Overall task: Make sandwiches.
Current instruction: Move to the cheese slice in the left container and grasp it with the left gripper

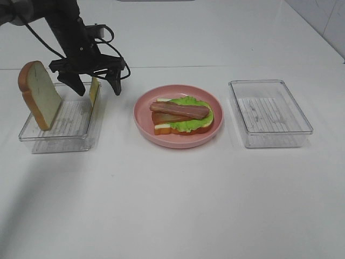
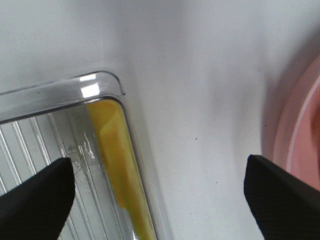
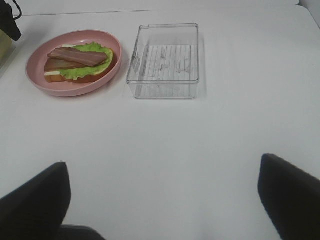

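Two pieces wait in the left tray (image 1: 59,142): a bread slice (image 1: 39,94) leaning upright at its far-left end, and a thin yellow cheese slice (image 2: 117,165) standing on edge against the wall nearest the plate (image 1: 178,143). On the plate we see the started stack: lower bread (image 1: 161,129), lettuce (image 1: 190,123) and meat strips (image 1: 180,110) on top.

Our left gripper (image 1: 99,86) hangs over that tray wall with its fingers spread wide and the cheese slice between them, one finger over the tray floor, the other over the table (image 1: 172,205) outside. Our right gripper (image 3: 161,200) is parted too, holding nothing, well apart from the plate and the right tray (image 1: 269,141).

We judge the cheese light, thin and probably slick, likely to bend or slip if pinched at a corner. Its upper edge seems to rise above the rim, so we would take it there, mid-edge, clear of the wall. The bread looks light but bulky; we would grip it across its thickness, near the crust.
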`<state>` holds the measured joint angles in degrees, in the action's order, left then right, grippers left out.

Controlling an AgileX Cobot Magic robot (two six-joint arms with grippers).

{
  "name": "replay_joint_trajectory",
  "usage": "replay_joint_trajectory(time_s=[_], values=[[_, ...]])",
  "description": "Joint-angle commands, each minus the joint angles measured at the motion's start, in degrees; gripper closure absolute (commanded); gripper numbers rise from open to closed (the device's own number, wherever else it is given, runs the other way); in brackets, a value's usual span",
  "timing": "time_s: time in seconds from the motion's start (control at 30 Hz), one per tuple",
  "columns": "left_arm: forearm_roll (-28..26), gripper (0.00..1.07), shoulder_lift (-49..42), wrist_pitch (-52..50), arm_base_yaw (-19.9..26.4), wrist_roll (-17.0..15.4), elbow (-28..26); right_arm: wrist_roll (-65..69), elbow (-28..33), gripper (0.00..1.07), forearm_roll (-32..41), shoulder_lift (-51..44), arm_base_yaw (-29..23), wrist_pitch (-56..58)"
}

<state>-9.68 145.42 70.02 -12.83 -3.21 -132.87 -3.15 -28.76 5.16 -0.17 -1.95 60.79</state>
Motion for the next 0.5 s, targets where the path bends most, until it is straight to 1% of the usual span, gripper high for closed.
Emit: replay_joint_trajectory(time_s=[0.03,0.07,0.1,0.13,0.17,0.2,0.23,0.27,0.3,0.33,0.37,0.5], values=[[-0.4,0.3,0.11,2.86,-0.11,0.34,-0.23,-0.57,0.06,0.11,0.29,-1.43,0.17,-0.57],[-0.4,0.39,0.11,2.81,-0.11,0.34,-0.23,-0.57,0.06,0.11,0.29,-1.43,0.17,-0.57],[-0.4,0.39,0.11,2.81,-0.11,0.34,-0.23,-0.57,0.06,0.11,0.29,-1.43,0.17,-0.57],[-0.34,0.51,0.11,2.75,-0.11,0.34,-0.23,-0.57,0.06,0.11,0.29,-1.43,0.17,-0.57],[-0.23,0.58,0.11,2.69,-0.11,0.34,-0.23,-0.57,0.06,0.11,0.29,-1.43,0.17,-0.57],[-0.11,0.71,0.11,2.69,-0.11,0.34,-0.23,-0.57,0.06,0.11,0.29,-1.43,0.17,-0.57],[-0.11,0.71,0.11,2.69,-0.11,0.34,-0.23,-0.57,0.06,0.11,0.29,-1.43,0.17,-0.57],[0.0,0.75,0.11,2.75,-0.11,0.29,-0.23,-0.57,0.06,0.11,0.29,-1.43,0.17,-0.57],[0.0,0.75,0.11,2.75,-0.11,0.29,-0.23,-0.57,0.06,0.11,0.29,-1.43,0.17,-0.57],[0.23,0.84,0.11,2.92,-0.11,0.29,-0.23,-0.57,0.06,0.11,0.29,-1.43,0.17,-0.57],[0.29,0.86,0.11,2.92,-0.11,0.29,-0.23,-0.57,0.06,0.11,0.29,-1.43,0.17,-0.57],[0.11,0.87,0.06,2.98,-0.11,0.0,-0.23,-0.57,0.06,0.11,0.29,-1.43,0.17,-0.57]])
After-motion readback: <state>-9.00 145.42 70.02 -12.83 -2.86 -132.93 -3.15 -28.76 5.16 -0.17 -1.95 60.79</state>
